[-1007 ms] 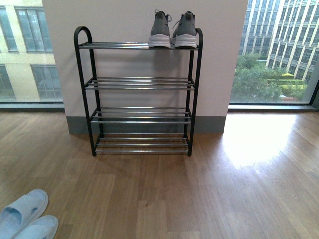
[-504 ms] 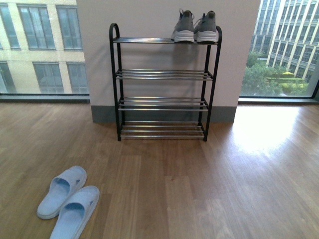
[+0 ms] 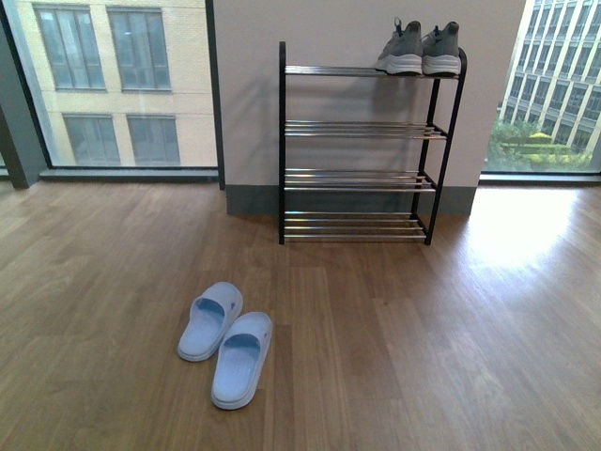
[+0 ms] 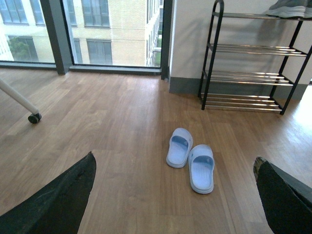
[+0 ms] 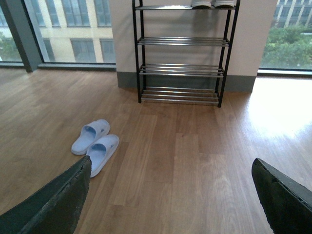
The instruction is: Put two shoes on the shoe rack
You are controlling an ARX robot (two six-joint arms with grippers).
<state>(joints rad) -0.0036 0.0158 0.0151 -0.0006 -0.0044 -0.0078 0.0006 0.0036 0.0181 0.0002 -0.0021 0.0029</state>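
Note:
The black shoe rack point(image 3: 282, 141) stands against the pale wall. A pair of grey sneakers point(image 3: 420, 49) sits on the right end of its top shelf, and the three lower shelves are bare. Two pale blue slides point(image 3: 225, 340) lie side by side on the wood floor, in front of the rack and to its left. In the left wrist view the slides point(image 4: 201, 168) lie ahead of my open left gripper point(image 4: 174, 161), well apart from it, with the rack point(image 4: 243, 48) beyond. My right gripper point(image 5: 170, 161) is open over bare floor, with the slides point(image 5: 91, 136) off to one side and the rack point(image 5: 180, 41) far ahead. Neither gripper shows in the front view.
Floor-to-ceiling windows point(image 3: 113, 85) flank the wall section point(image 3: 244, 94) behind the rack. A white leg with a black caster point(image 4: 34, 117) stands on the floor in the left wrist view. Wood floor point(image 3: 423, 329) spreads between me and the rack.
The front view has pulled back from the rack and swung left. The rack now looks smaller and sits further right, and both slides have come fully into view.

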